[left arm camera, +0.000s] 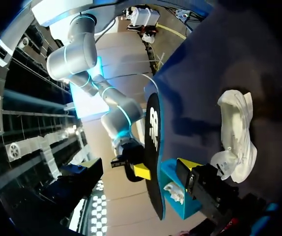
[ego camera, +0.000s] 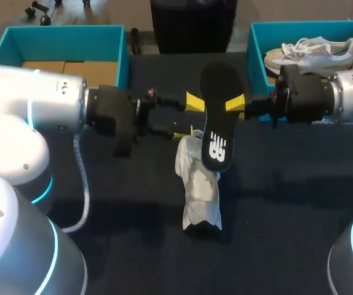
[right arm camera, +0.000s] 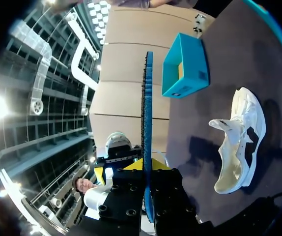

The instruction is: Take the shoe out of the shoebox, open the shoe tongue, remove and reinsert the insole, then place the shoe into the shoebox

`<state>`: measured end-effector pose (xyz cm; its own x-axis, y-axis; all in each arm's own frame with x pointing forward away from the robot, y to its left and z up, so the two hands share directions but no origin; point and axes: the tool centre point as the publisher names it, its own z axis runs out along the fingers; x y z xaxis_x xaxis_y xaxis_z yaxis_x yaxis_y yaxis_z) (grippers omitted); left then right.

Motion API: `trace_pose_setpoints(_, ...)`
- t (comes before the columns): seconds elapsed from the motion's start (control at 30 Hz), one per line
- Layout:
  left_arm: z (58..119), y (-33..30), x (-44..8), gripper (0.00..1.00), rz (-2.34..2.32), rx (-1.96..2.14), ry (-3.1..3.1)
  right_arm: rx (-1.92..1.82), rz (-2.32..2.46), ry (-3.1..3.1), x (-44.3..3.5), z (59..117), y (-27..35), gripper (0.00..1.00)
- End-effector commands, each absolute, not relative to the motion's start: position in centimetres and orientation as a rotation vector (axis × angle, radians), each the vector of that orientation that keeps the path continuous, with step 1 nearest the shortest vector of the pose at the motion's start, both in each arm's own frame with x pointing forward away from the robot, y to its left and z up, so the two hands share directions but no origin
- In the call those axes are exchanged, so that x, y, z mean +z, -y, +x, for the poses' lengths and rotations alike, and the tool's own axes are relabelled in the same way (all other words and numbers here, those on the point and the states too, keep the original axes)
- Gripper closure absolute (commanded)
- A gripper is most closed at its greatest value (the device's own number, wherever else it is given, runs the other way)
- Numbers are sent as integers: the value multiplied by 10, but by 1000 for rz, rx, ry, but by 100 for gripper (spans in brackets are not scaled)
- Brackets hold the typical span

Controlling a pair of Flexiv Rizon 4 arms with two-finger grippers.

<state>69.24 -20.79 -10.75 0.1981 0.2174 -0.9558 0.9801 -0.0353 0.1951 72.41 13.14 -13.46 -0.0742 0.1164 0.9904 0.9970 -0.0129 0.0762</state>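
A black insole (ego camera: 216, 123) with a white logo hangs upright above the table's middle, and my right gripper (ego camera: 233, 106) is shut on its upper half from the right. The right wrist view shows the insole (right arm camera: 147, 113) edge-on, clamped by that gripper (right arm camera: 148, 179). To the insole's left, my left gripper (ego camera: 190, 117) stands open, its yellow tips apart and off the insole. From the left wrist, one of its fingers (left arm camera: 195, 177) sits beside the insole (left arm camera: 153, 147). Below the insole, the white shoe (ego camera: 200, 187) lies on the dark table, heel toward me.
A teal shoebox (ego camera: 253, 43) at the back right holds a second white shoe (ego camera: 312, 52). Another teal box (ego camera: 59, 38) with brown cardboard inside stands at the back left. The dark table (ego camera: 287, 203) spreads around the shoe.
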Motion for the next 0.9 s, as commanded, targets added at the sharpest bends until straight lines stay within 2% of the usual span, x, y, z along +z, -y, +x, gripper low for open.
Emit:
trace_pose_setpoints(0.03, 700, 205, -100, 0, 1575, -919, -1303, -1224, -1264, 1340, -139, 726, -136, 100)
trace_pose_setpoints(0.9, 710, 195, -102, 0, 1921, -698, -1893, -1168, -1274, 1358, -160, 724, -145, 100)
